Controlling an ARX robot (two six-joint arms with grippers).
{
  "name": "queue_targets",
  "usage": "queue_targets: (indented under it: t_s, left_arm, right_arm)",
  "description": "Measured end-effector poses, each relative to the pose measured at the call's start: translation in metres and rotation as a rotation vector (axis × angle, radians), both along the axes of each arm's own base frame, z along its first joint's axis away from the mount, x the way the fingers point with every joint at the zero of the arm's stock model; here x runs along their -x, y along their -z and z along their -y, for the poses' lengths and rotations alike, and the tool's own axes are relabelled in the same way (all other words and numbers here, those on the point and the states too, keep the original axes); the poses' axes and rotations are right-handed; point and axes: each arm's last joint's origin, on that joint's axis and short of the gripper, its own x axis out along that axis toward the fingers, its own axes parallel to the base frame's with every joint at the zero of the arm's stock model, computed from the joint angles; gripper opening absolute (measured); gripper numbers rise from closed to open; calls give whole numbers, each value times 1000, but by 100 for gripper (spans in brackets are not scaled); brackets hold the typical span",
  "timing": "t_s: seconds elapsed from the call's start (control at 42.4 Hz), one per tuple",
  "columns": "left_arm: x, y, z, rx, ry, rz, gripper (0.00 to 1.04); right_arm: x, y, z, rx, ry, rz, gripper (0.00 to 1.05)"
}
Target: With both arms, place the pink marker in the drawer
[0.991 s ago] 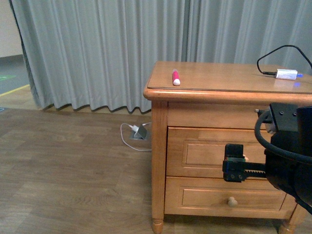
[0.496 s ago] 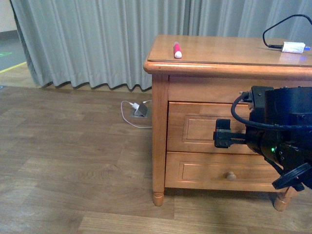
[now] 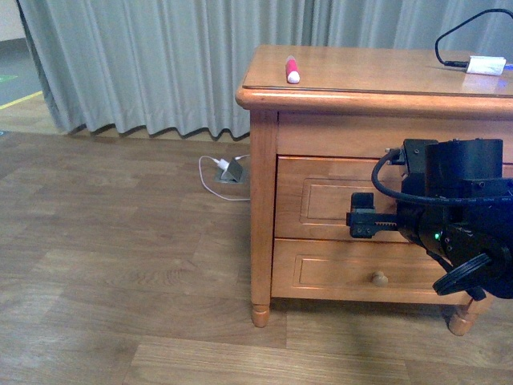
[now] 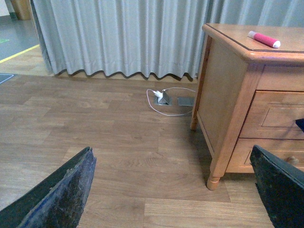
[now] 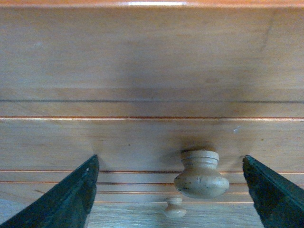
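Left pincer [image 4: 171,190]: fingers spread wide, holding nothing, over bare plank floor [image 4: 95,123] (well apart from the cabinet). Behind it hangs a grey pleated curtain [image 3: 160,64]. A white cable and floor socket [image 3: 228,171] lie near the cabinet leg.

Pink marker [image 3: 292,70] lies flat on the glossy cabinet top [image 3: 361,72], near the left front corner, white end toward the front edge. Judgement: light, rigid, smooth plastic cylinder that will likely roll on the varnish and could slip. Pinch it across mid-barrel, on the pink, not the cap.

Drawer [image 3: 321,204]: honey wood, raised panel front, shut. Probably stiff with some slide friction. The only hold is the round wooden knob [image 5: 202,173], which is mushroom-shaped with a scuffed finish. Grip behind the head and pull straight.

Right pincer [image 5: 168,194]: fingers apart, with the knob between them in the wrist view and no contact visible.

Far right: small white box [image 3: 487,64] with a black cable, well apart from the marker.
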Motion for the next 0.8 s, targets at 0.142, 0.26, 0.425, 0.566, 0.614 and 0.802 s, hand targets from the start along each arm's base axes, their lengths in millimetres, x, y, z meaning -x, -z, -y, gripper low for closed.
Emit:
queue_targets:
  t_s: [0.142, 0.26, 0.425, 0.566, 0.614, 0.802]
  left_arm:
    - [0, 0, 0, 0, 0, 0, 99]
    - [0, 0, 0, 0, 0, 0, 99]
    - [0, 0, 0, 0, 0, 0, 99]
    - [0, 0, 0, 0, 0, 0, 99]
    - [0, 0, 0, 0, 0, 0, 99]
    - [0, 0, 0, 0, 0, 0, 99]
  right_arm:
    - [0, 0, 0, 5, 1, 2, 61]
    - [0, 1, 3, 22, 12, -6, 39]
    - [0, 2, 6, 14, 24, -25, 24]
    - [16, -4, 10, -44, 1, -73, 23]
    - [28, -6, 10, -58, -7, -94, 23]
    - [96, -19, 12, -84, -42, -234, 23]
